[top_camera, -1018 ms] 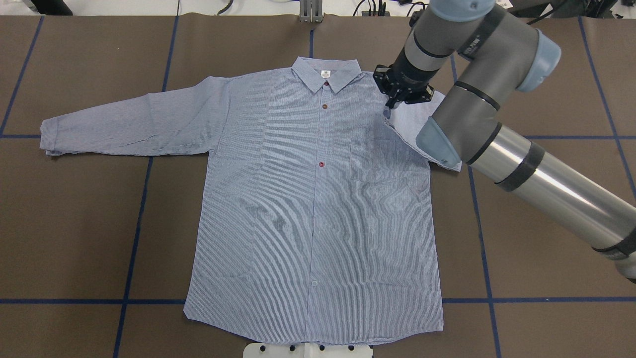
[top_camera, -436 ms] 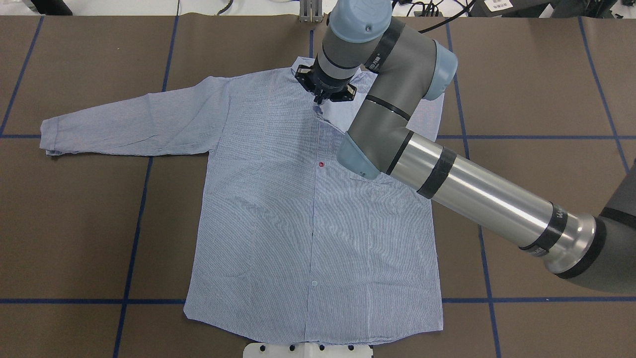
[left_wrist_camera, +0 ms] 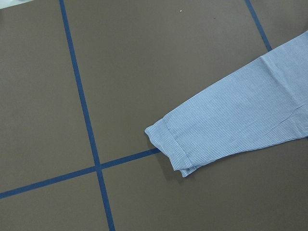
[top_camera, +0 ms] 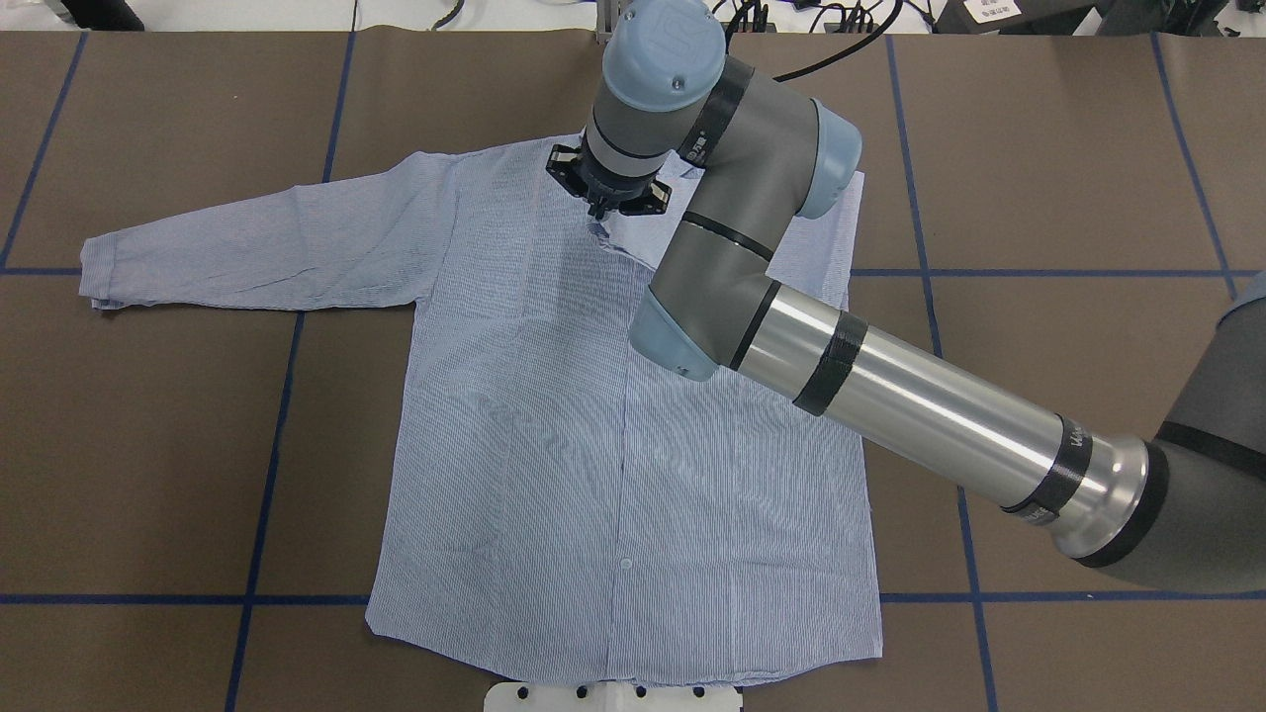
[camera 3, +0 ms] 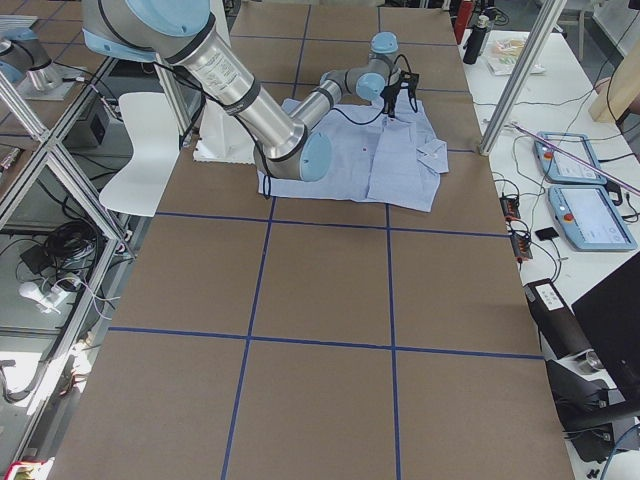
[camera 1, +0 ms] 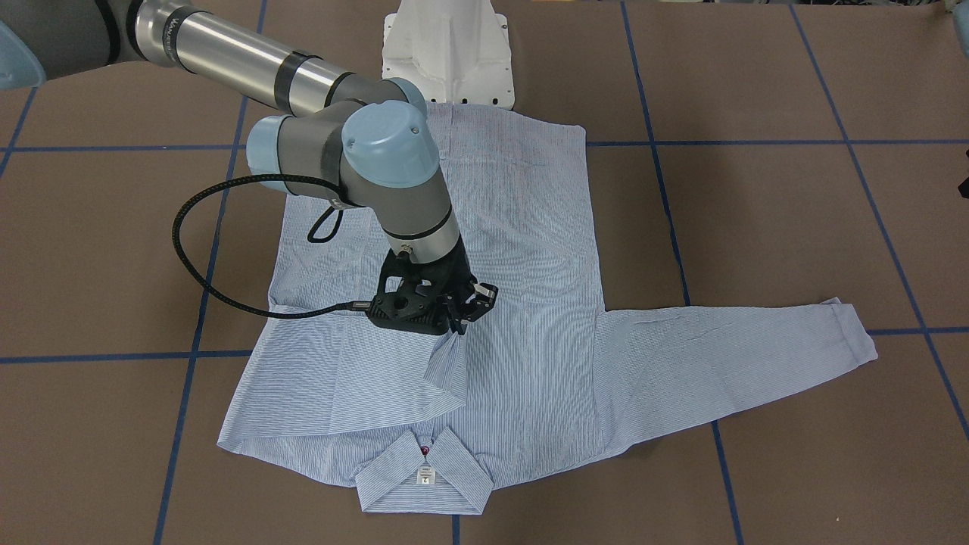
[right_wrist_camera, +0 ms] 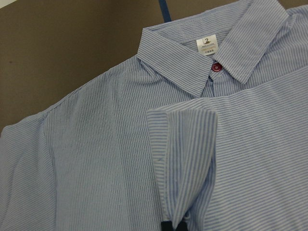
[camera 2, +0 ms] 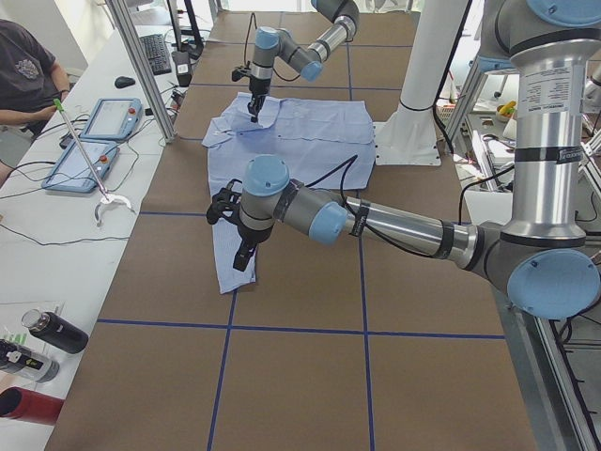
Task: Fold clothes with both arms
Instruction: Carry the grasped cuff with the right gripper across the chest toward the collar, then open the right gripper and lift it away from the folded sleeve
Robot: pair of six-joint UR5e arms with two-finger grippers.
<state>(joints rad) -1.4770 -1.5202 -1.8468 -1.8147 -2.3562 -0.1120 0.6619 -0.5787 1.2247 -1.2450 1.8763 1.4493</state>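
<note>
The light blue striped shirt (top_camera: 593, 445) lies flat and buttoned on the brown table, collar (camera 1: 424, 473) toward the far side from the robot. My right gripper (top_camera: 601, 210) is shut on the right sleeve's cuff (right_wrist_camera: 187, 144), holding it just above the chest below the collar, with the sleeve (camera 1: 356, 378) doubled across the body. The left sleeve (top_camera: 257, 242) stretches out straight, and its cuff (left_wrist_camera: 173, 149) lies near the middle of the left wrist view. My left gripper (camera 2: 242, 258) hangs over that cuff, seen only in the exterior left view. It is open.
The white pedestal base (camera 1: 450, 53) stands at the shirt's hem. Blue tape lines (top_camera: 267, 445) grid the brown table. A side bench holds tablets (camera 2: 99, 117) and bottles (camera 2: 52, 329), with a seated person (camera 2: 28, 66) beside it. Metal frame posts (camera 2: 141, 66) flank the table.
My right gripper has carried the sleeve cuff leftward from the right shoulder, across the chest to just past the button line. The sleeve now lies folded over the body.
</note>
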